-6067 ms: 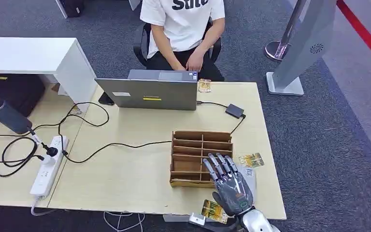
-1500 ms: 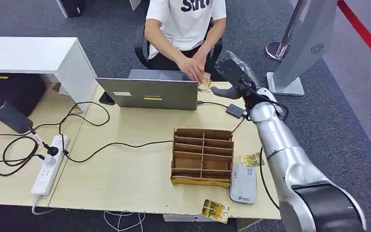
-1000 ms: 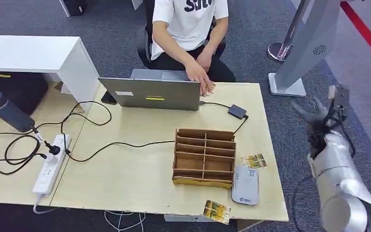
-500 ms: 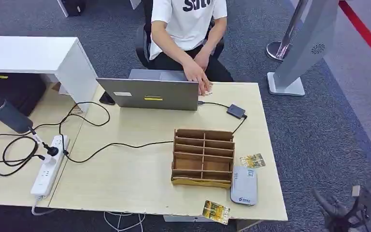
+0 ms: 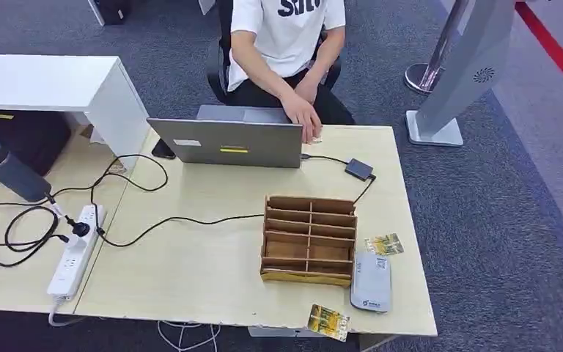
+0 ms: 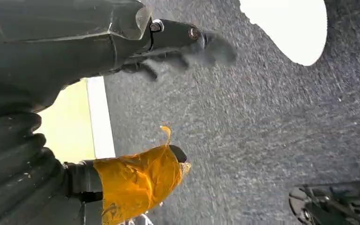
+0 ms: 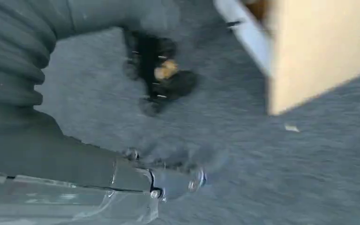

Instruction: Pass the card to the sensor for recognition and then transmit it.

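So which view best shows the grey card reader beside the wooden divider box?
The head view: the flat grey card reader lies fully visible on the pale table, right of the wooden divider box. The wrist views look at dark carpet and give nothing of it.

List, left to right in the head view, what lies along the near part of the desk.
Power strip → wooden organizer → grey card reader. A card lies at the desk's near edge, in front of the organizer and the reader.
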`<state>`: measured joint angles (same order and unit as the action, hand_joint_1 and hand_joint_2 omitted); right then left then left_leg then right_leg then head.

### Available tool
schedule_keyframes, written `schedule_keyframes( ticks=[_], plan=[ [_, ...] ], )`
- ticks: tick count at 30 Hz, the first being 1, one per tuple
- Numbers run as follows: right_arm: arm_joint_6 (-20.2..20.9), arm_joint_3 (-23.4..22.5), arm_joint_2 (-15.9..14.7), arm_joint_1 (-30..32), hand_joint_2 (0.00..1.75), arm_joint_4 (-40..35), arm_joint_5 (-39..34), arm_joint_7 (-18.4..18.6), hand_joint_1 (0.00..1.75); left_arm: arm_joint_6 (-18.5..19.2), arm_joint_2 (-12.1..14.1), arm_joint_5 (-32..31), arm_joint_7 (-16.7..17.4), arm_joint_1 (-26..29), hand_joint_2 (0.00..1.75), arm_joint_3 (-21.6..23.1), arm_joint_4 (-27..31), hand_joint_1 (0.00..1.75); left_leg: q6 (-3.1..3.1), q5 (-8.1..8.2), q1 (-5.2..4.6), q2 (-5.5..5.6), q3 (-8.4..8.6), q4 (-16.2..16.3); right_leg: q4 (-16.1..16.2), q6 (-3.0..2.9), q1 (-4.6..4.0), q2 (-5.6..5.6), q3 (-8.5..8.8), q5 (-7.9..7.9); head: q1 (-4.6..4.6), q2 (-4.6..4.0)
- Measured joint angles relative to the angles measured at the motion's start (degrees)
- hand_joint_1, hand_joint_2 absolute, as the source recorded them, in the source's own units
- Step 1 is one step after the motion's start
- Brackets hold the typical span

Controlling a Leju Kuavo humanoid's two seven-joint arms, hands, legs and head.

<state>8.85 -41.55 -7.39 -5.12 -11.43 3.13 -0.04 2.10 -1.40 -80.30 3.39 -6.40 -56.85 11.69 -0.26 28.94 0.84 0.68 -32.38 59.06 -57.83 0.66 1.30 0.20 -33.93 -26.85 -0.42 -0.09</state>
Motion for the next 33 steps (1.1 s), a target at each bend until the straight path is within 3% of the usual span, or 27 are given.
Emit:
schedule_keyframes(
  ticks=[9, 10, 11, 13, 17, 21, 33],
  plan=[
    [-1.75, -1.0, 0.77, 1.0, 1.75, 0.24, -0.9, -0.55, 1.75, -0.31, 0.11, 0.09, -0.5, 0.46, 1.75, -1.4, 0.0, 1.75, 0.01, -0.01, -0.04, -0.02, 0.05, 0.02, 0.0, 0.01, 0.03, 0.03, 0.03, 0.02, 0.02, 0.02],
    [-1.81, -1.05, 0.77, 1.02, 1.75, 0.24, -0.87, -0.57, 1.34, -0.31, 0.11, 0.07, -0.5, 0.46, 1.75, -1.42, 0.0, 1.64, 0.01, -0.01, -0.04, -0.02, 0.05, 0.02, 0.0, 0.01, 0.03, 0.03, 0.03, 0.02, 0.02, 0.02],
    [-1.9, -1.05, 0.77, 1.02, 1.75, 0.24, -0.79, -0.61, 0.0, -0.31, 0.13, 0.05, -0.5, 0.46, 1.75, -1.44, 0.0, 1.4, 0.01, -0.01, -0.04, -0.02, 0.06, 0.02, 0.0, 0.01, 0.03, 0.03, 0.03, 0.02, 0.02, 0.02],
    [-1.88, -1.07, 0.77, 1.02, 1.75, 0.24, -0.68, -0.68, 0.0, -0.26, 0.13, 0.04, -0.57, 0.45, 1.75, -1.51, 0.0, 0.0, 0.01, 0.0, -0.04, -0.02, 0.06, 0.02, 0.0, 0.01, 0.03, 0.03, 0.03, 0.02, 0.0, 0.02],
    [-1.18, -1.11, 0.9, 1.14, 1.75, 0.24, -0.7, -1.31, 0.0, 0.35, 0.17, 0.77, -0.68, 0.62, 1.75, -1.92, 0.0, 0.0, 0.0, 0.0, -0.03, -0.02, 0.07, 0.01, 0.0, 0.01, 0.02, 0.03, 0.03, 0.01, 0.0, 0.02],
    [-1.57, 0.59, 1.29, 1.95, 1.75, 0.07, -0.79, -1.31, 0.0, 0.33, 0.46, 6.19, -0.94, 1.74, 1.75, 0.53, 0.07, 0.0, 0.0, 0.0, -0.03, -0.02, 0.06, 0.01, 0.0, 0.0, 0.02, 0.03, 0.02, 0.0, 0.0, 0.02],
    [-3.34, 9.77, 2.71, 4.83, 1.75, -2.08, -1.38, -1.16, 0.0, -0.31, 0.92, 25.52, -1.62, 4.99, 1.75, 13.18, 1.84, 0.0, 0.0, 0.0, -0.04, -0.02, 0.07, 0.01, 0.01, 0.01, 0.03, 0.03, 0.05, 0.0, 0.0, 0.02]
  ],
)
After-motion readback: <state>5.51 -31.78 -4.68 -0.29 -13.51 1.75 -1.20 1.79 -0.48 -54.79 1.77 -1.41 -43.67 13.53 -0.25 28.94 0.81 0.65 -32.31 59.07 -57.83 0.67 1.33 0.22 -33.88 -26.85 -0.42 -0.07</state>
